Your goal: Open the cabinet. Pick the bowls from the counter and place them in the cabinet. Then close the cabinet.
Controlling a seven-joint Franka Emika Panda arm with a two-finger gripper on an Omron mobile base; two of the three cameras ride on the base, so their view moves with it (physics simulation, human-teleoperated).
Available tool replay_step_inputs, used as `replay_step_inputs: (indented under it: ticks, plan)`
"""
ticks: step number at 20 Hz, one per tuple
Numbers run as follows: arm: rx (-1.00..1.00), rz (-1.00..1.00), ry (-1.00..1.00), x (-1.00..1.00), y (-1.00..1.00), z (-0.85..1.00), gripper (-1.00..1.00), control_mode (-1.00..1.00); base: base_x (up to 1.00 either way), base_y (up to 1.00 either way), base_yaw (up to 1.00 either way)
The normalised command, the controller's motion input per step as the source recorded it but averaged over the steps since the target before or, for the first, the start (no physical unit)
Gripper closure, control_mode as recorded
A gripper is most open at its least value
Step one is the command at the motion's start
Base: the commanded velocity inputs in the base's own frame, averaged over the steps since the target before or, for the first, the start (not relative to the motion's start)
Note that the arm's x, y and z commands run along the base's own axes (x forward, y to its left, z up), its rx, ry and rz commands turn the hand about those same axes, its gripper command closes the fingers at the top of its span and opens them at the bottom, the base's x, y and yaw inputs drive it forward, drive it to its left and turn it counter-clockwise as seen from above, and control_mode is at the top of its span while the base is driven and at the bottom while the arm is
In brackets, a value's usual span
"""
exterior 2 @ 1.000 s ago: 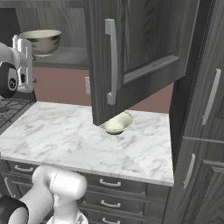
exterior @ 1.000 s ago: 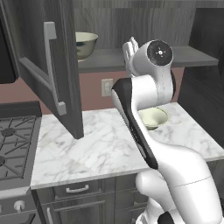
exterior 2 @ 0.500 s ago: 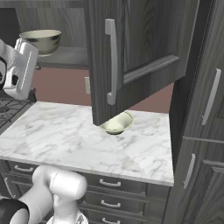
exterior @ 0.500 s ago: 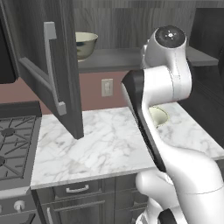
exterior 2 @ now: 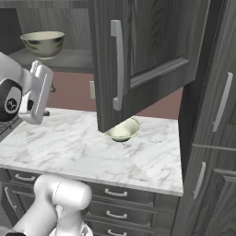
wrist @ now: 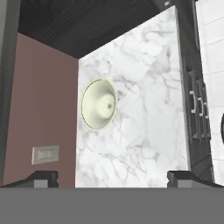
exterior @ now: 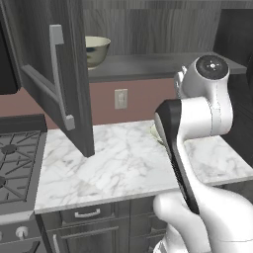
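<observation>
Cabinet (exterior 2: 138, 55) open, both doors swung out over the table (exterior: 123, 163); left door (exterior: 59, 74) hanging above the table's left part near the stove (exterior: 15, 163), right door (exterior 2: 138, 55) jutting forward with its lower corner above the shallow bowl (exterior 2: 122, 131). Shelf (exterior: 148, 64) exposed between the doors, with the deep bowl (exterior: 96, 49) standing at its left end, close to the left door's inner face. Rest of the shelf to the right bare.

Shallow bowl (wrist: 99, 104) upright on the table, near the back wall (wrist: 43, 109) and toward the right half of the slab, apart from the wall and well back from the front edge. In the left base view just a sliver of its rim (exterior: 154, 132) peeking out beside the arm. Bare marble all round it: wide to the left and front, narrower toward the tall cabinet (exterior 2: 212, 115) at the right end.

Tool (wrist: 111, 177) spread wide, nothing between the fingers (wrist: 41, 177), raised above the table and looking down at the shallow bowl, clear of it. Wall outlet (exterior: 120, 99) on the pink backsplash between the doors. Drawers (exterior 2: 115, 193) below the table's front edge.
</observation>
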Motion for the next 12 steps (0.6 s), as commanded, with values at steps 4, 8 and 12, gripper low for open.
replay_step_inputs:
  ticks: [4, 8, 12]
  plan:
    - [-0.02, -0.02, 0.0, -0.03, -0.11, -0.55, -1.0, -1.0, 0.0, 0.0, 0.0]
    - [-0.05, -0.09, -0.04, 0.0, -0.01, -0.53, -1.0, -1.0, 0.0, 0.0, 0.0]
    - [-0.03, -0.11, -0.07, 0.0, 0.0, -0.57, -1.0, -1.0, 0.0, 0.0, 0.0]
